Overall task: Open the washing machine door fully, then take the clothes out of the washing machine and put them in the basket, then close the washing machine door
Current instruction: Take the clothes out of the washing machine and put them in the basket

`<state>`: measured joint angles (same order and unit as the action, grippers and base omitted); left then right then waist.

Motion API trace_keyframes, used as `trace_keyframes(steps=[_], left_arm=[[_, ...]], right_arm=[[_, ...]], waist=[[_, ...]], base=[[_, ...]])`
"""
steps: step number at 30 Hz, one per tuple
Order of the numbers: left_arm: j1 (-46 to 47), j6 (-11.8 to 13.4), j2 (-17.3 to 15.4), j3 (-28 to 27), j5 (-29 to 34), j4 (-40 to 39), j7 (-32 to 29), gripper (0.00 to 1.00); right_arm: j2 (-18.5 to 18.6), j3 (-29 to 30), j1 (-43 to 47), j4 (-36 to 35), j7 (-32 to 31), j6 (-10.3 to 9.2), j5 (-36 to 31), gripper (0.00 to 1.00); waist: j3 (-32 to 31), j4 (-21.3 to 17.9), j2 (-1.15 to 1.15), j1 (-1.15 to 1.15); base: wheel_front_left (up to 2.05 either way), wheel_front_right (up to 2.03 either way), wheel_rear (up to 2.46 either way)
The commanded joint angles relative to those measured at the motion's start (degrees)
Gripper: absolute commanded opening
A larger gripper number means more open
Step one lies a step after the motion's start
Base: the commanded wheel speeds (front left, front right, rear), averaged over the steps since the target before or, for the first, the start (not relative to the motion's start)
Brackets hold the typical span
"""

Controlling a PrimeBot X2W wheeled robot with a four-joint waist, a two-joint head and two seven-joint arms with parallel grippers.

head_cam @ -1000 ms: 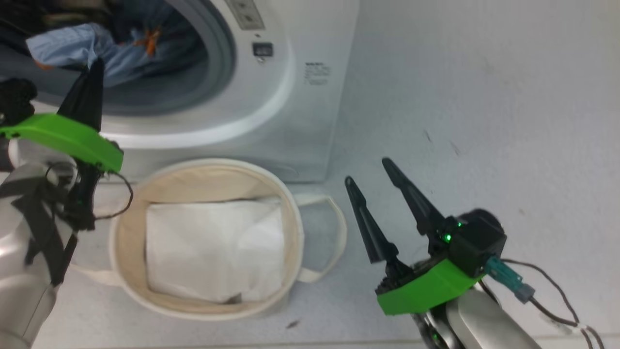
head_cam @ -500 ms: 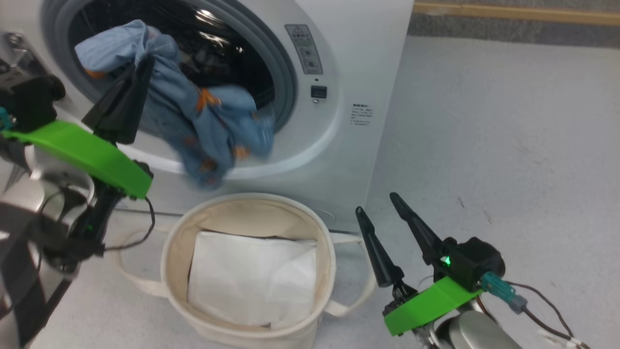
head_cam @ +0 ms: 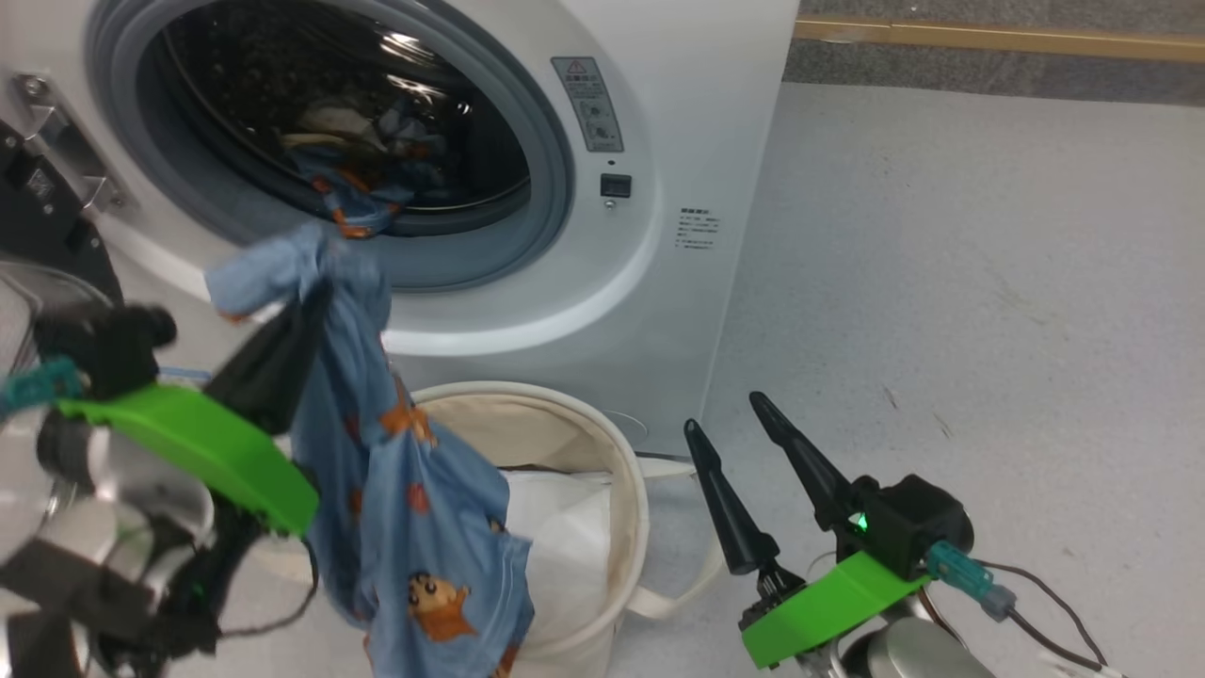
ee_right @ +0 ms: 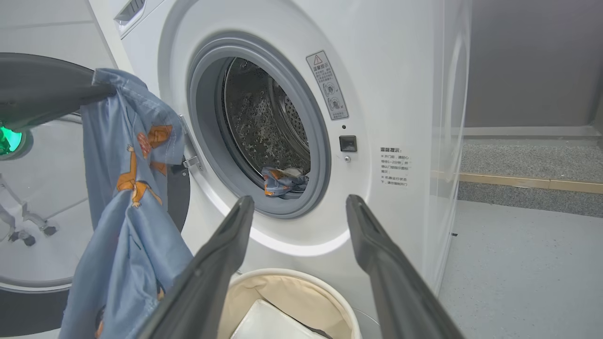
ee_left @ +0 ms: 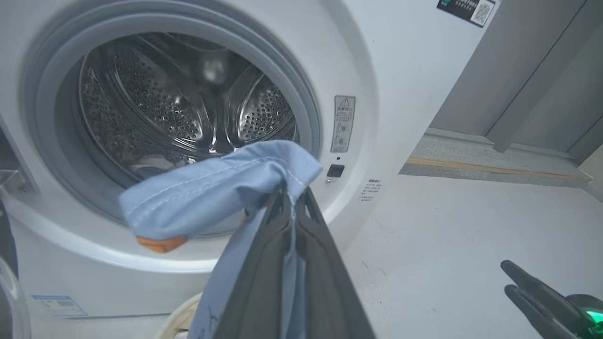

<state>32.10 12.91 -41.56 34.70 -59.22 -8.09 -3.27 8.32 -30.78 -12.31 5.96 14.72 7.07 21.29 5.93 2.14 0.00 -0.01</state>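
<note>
Left gripper [head_cam: 315,294] pinching clothes [head_cam: 414,527] near basket [head_cam: 633,490].

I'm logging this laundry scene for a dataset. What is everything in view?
washing machine: one, white, behind the basket
washing machine door: one, black-rimmed, open at the left
held clothes: one piece, light blue with orange figures, hanging by the basket's left side
drum clothes: one bundle, blue-orange, at the drum mouth
basket: one, cream, on the floor
white sheet: one, inside the basket
left end effector: dark, gripping the held clothes
right end effector: dark, open, right of the basket
</note>
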Motion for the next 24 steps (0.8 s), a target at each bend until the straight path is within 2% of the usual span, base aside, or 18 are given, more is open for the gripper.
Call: trace_keyframes(steps=[1, 14, 18, 24], left_arm=[[0.6, -0.2, -1.7, -2.6, -0.1, 0.0, 1.7, 0.0], [-3.7, -2.6, 2.0, -1.9, -2.7, 10.0, 5.5, 0.0], [-4.6, -4.9, 5.2, -0.1, -2.4, 19.2, 7.8, 0.0], [-2.3, -10.3, 12.3, 2.5, 0.0, 40.3, 14.3, 0.0]], right_arm=[[-0.1, -1.1, -0.6, -1.6, 0.3, 0.42, 0.5, 1.0], [0.0, -1.4, -1.5, -1.5, 0.3, 0.42, 0.4, 1.0], [-0.2, -1.5, -2.2, -1.7, 0.3, 0.42, 0.3, 1.0], [0.2, -1.6, -3.7, -1.9, 0.3, 0.42, -0.3, 1.0]], waist=[[0.4, -0.7, 0.0, 0.01], [2.8, -5.3, 0.0, 0.01], [4.3, -7.3, 0.0, 0.01], [6.9, -10.1, 0.0, 0.01]], base=[[0.0, 0.0, 0.0], [0.0, 0.0, 0.0], [0.0, 0.0, 0.0], [0.0, 0.0, 0.0]])
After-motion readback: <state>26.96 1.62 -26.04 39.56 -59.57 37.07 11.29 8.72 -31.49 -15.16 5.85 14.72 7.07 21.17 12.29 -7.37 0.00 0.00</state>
